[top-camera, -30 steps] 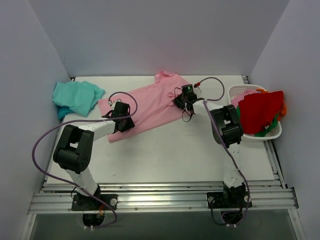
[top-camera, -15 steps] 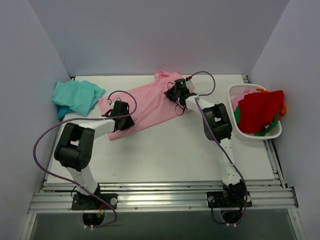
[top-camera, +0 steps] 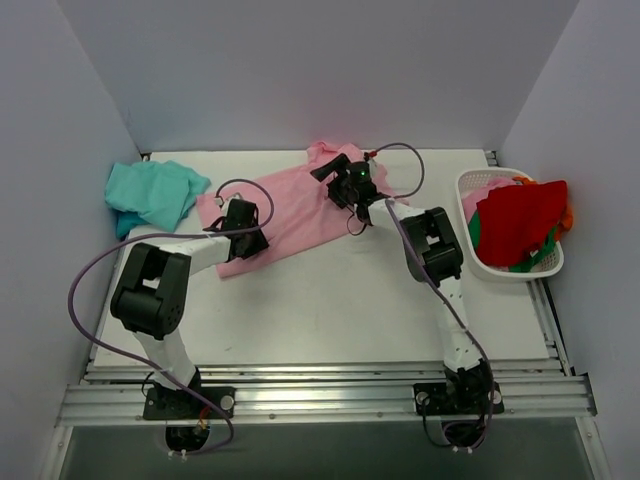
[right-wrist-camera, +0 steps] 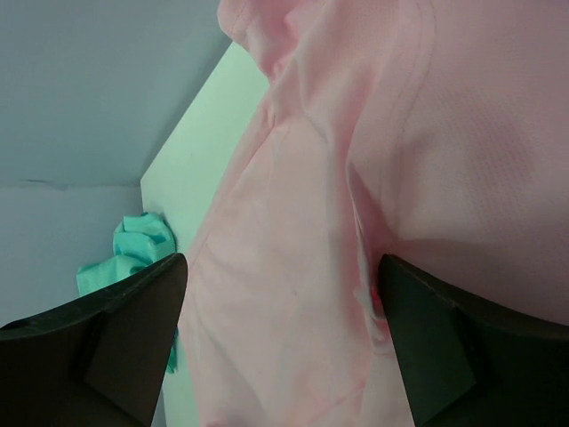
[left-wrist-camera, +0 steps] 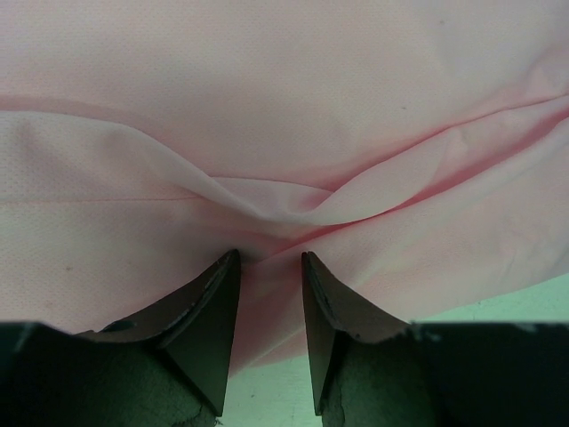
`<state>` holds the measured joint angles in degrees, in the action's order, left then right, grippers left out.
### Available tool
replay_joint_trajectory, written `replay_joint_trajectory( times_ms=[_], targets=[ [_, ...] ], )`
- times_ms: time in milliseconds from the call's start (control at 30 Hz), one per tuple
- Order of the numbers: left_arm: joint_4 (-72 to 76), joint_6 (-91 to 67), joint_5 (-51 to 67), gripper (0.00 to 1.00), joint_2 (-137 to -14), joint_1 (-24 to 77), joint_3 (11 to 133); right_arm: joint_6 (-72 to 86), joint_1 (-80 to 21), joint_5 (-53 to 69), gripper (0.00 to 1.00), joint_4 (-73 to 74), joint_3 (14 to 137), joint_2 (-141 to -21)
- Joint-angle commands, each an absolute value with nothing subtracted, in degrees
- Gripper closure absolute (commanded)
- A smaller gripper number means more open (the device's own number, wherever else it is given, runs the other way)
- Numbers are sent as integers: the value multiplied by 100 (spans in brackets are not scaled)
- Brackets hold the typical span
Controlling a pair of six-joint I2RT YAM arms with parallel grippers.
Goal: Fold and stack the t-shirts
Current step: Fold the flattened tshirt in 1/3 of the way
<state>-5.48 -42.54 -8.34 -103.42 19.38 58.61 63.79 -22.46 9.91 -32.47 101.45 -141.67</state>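
The light pink t-shirt (top-camera: 295, 205) lies spread slantwise across the back of the table. My left gripper (top-camera: 247, 222) sits at its near left edge. In the left wrist view the jaws (left-wrist-camera: 268, 256) stand narrow with the pink t-shirt (left-wrist-camera: 284, 107) between them, its wrinkles running together at the tips. My right gripper (top-camera: 335, 172) hovers over the shirt's far right part, near the collar. It (right-wrist-camera: 283, 260) is wide open, with the pink t-shirt (right-wrist-camera: 427, 133) lying below, not gripped. The teal t-shirt (top-camera: 152, 192) lies crumpled at the back left, and the teal t-shirt (right-wrist-camera: 133, 245) shows in the right wrist view too.
A white basket (top-camera: 470, 181) stands at the right edge with a red garment (top-camera: 520, 220) and other clothes heaped in it. Walls close in the back and both sides. Bare table (top-camera: 330, 300) runs between the shirt and the arm bases.
My right gripper has moved left and back over the pink t-shirt and opened, letting go of the cloth. The left gripper has crept slightly toward the back, still narrow.
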Motion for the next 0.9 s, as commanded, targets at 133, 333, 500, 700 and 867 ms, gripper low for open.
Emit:
replay_joint_trajectory(
  times_ms=[133,333,500,700,867],
  targets=[
    [-782,-4166,-1081,57,-9836,1899,5837,5749,-1952,757,16,-3920,8238,-11779],
    [-1211,-4139,-1572,50,-9317,1785,5792,5300,-1566,229,17,-3446,6894,-10373],
    [-1904,-4429,-2073,29,-9150,1477,5976,5388,-1020,-192,18,-3235,5846,-9346],
    [-2006,-4974,-2207,27,-8528,1459,5453,5246,-923,-958,20,-2400,4862,-8308],
    [-1652,-5579,-2171,27,-7893,2065,4466,5300,-914,-827,20,-2303,4290,-8042]
  ],
)
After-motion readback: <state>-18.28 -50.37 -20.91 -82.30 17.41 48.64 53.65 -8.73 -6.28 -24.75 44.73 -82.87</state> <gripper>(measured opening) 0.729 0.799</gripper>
